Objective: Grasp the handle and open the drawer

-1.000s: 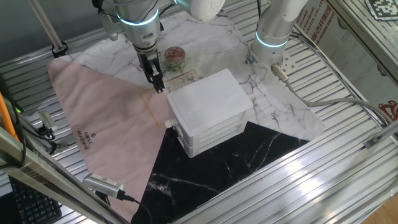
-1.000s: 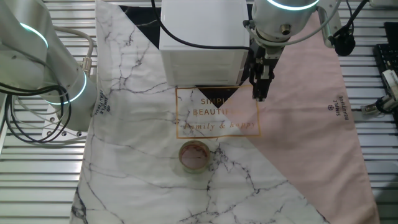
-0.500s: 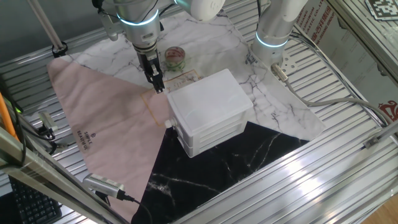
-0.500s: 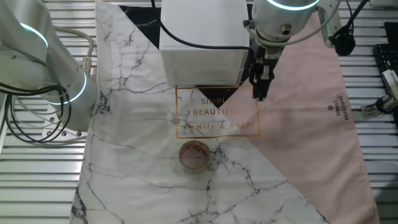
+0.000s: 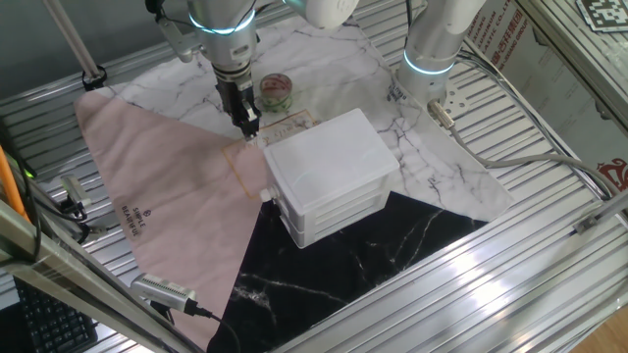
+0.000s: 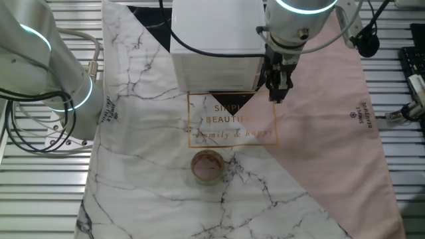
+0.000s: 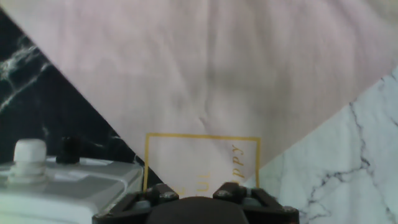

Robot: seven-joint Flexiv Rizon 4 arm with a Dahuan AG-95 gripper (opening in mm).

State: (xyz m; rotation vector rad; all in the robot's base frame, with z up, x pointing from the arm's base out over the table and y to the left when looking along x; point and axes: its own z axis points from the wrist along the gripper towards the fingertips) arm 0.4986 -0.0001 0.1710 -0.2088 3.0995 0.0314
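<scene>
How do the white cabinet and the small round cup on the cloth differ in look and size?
The white cabinet is a box with flat sides and stacked drawer fronts; the cup is round. The cabinet is plain white; the cup is reddish-brown with an open top, as the other fixed view shows. The cabinet is much larger than the cup. Both stand on the patterned cloth, apart from each other, with the gripper off to one side of them.

The arm reaches steeply down, its gripper (image 5: 250, 126) pointing downward with fingers (image 6: 277, 93) partly open
</scene>
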